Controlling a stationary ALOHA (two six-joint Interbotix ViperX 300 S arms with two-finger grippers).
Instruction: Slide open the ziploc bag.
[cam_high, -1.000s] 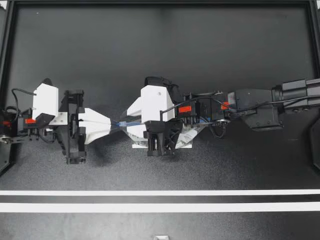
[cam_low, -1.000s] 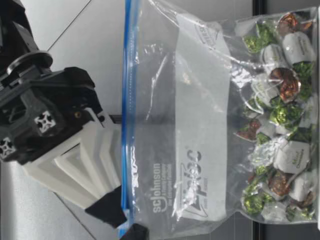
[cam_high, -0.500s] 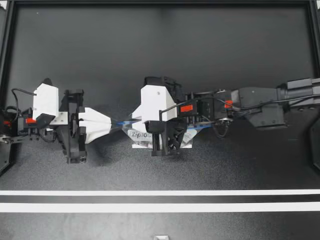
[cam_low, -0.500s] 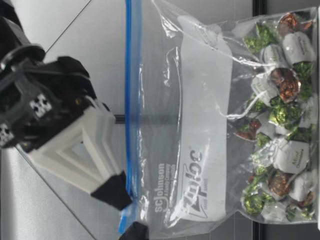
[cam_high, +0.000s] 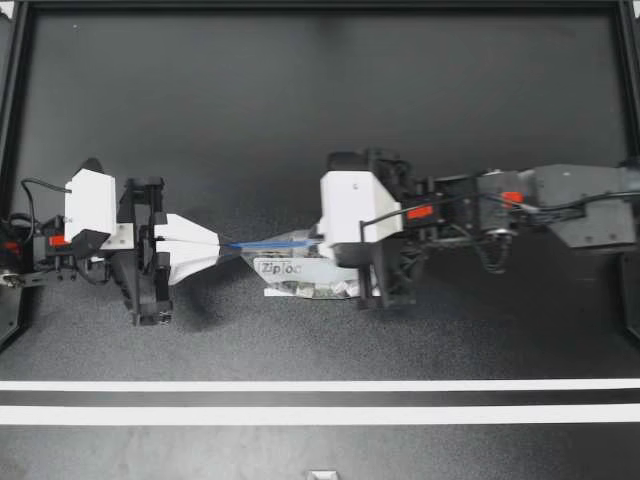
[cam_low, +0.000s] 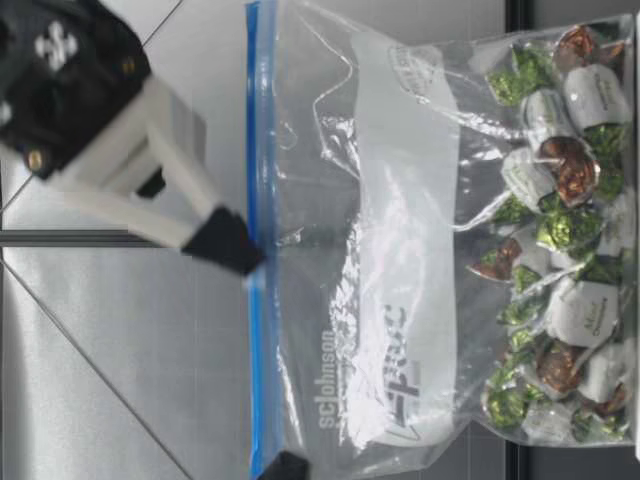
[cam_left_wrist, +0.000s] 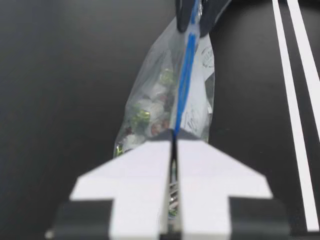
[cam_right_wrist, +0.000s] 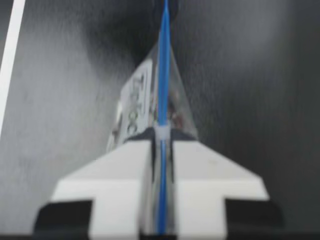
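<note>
Pinching the blue zip strip (cam_high: 270, 243) at one end of the ziploc bag (cam_high: 300, 280), my left gripper (cam_high: 220, 245) had its white fingers pressed flat together with only the strip between them, as the left wrist view confirmed. My right gripper (cam_high: 320, 243) was clamped on the same strip farther along, well apart from the left. In the right wrist view its fingers (cam_right_wrist: 200, 175) were closed tight on the blue line, with a small pale piece (cam_right_wrist: 161, 133) sitting on the strip just at their tips. The bag stood upright between the arms near the middle of the black table (cam_high: 300, 100), strip uppermost. Wrapped sweets (cam_low: 560, 250) in green, white and brown were heaped at its bottom. A white label panel (cam_low: 405, 250) on its clear side bore dark printed lettering running along the bag's length.
</note>
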